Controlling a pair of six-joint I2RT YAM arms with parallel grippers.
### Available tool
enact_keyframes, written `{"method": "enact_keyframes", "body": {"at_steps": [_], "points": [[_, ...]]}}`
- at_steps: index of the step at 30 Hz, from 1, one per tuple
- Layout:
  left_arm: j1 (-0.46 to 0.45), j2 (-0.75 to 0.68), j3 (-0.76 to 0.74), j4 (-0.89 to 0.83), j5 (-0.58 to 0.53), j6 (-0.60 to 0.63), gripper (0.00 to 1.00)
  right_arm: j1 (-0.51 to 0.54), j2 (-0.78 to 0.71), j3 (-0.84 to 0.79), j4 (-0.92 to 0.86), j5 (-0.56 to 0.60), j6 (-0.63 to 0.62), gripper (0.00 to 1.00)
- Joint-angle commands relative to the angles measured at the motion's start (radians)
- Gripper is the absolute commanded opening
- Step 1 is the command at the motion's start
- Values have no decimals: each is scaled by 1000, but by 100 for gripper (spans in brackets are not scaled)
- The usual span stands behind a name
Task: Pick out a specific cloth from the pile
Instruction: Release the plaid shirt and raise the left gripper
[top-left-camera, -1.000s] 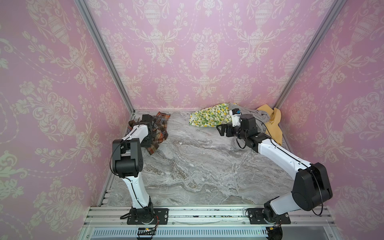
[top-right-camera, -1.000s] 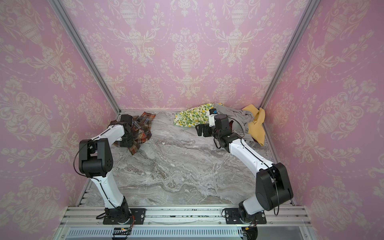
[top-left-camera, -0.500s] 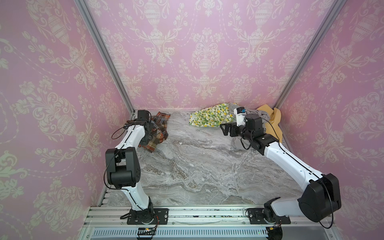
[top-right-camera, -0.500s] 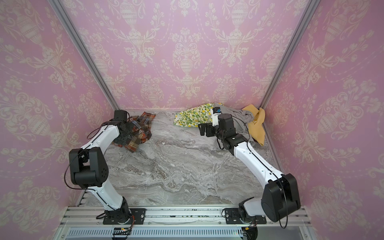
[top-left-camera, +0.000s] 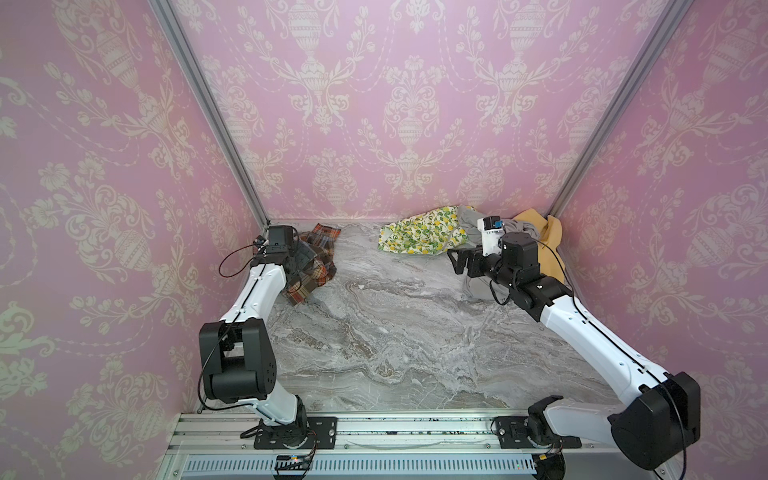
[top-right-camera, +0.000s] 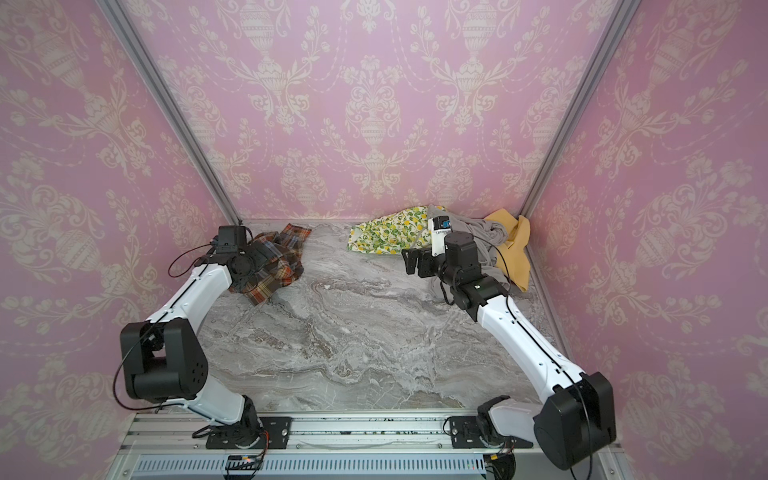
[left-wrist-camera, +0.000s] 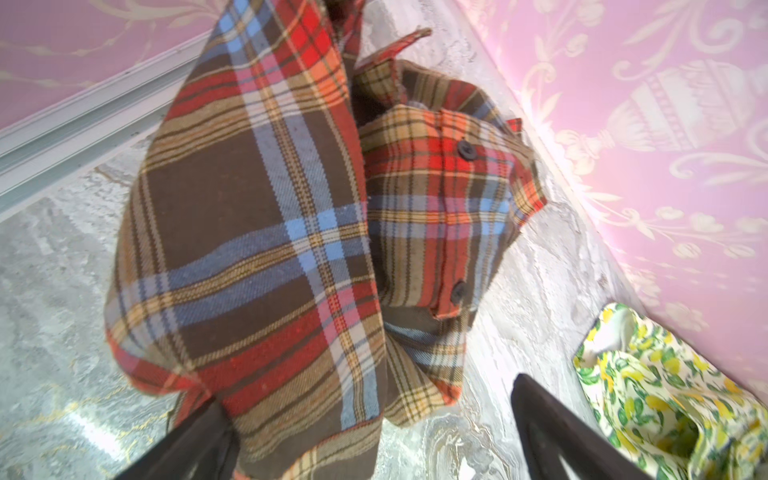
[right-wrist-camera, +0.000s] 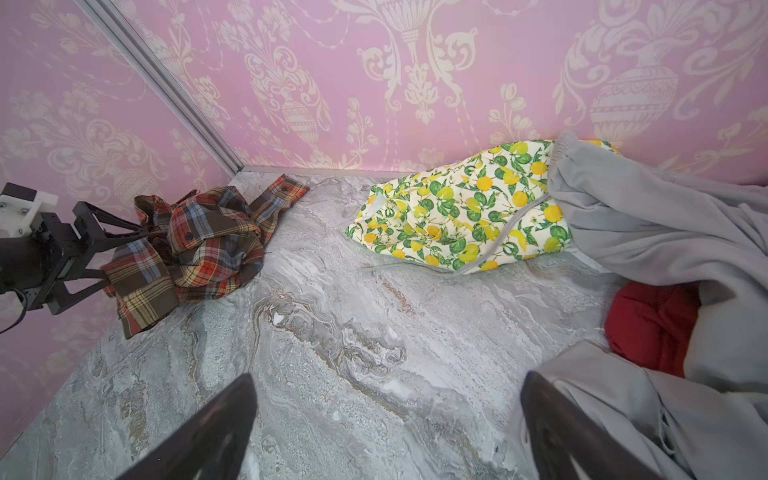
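The plaid cloth (top-left-camera: 318, 266) (top-right-camera: 286, 262) lies crumpled in the far left corner, apart from the pile. My left gripper (top-left-camera: 301, 259) (top-right-camera: 257, 257) hangs low over its left part with jaws open. In the left wrist view the cloth (left-wrist-camera: 270, 232) fills the space ahead of this gripper (left-wrist-camera: 368, 395) and drapes over one finger (left-wrist-camera: 195, 440). The pile sits at the far right: lemon-print cloth (top-left-camera: 424, 235) (right-wrist-camera: 461, 216), grey cloth (right-wrist-camera: 665, 224), mustard cloth (top-left-camera: 548, 237), a small dark red one (right-wrist-camera: 648, 324). My right gripper (top-left-camera: 457, 262) (right-wrist-camera: 386, 378) stands open and empty beside the pile.
Pink patterned walls close in the marble table (top-left-camera: 395, 332) on three sides, with metal corner posts (top-left-camera: 216, 124) at the back. The lemon-print cloth (left-wrist-camera: 648, 399) shows at the edge of the left wrist view. Both arm bases sit on the front rail (top-left-camera: 415, 432).
My left gripper has opened and risen nearly straight up, leaving the plaid cloth on the table. The right gripper shifted slightly to the right and stayed open.
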Motion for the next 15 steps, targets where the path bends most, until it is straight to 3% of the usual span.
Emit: {"method": "enact_keyframes", "body": {"at_steps": [1, 15], "points": [[7, -78, -53, 88, 87, 139, 99, -7, -37, -30, -12, 23, -35, 100], [7, -163, -28, -14, 130, 385, 99, -42, -83, -71, -33, 88, -107, 100]]}}
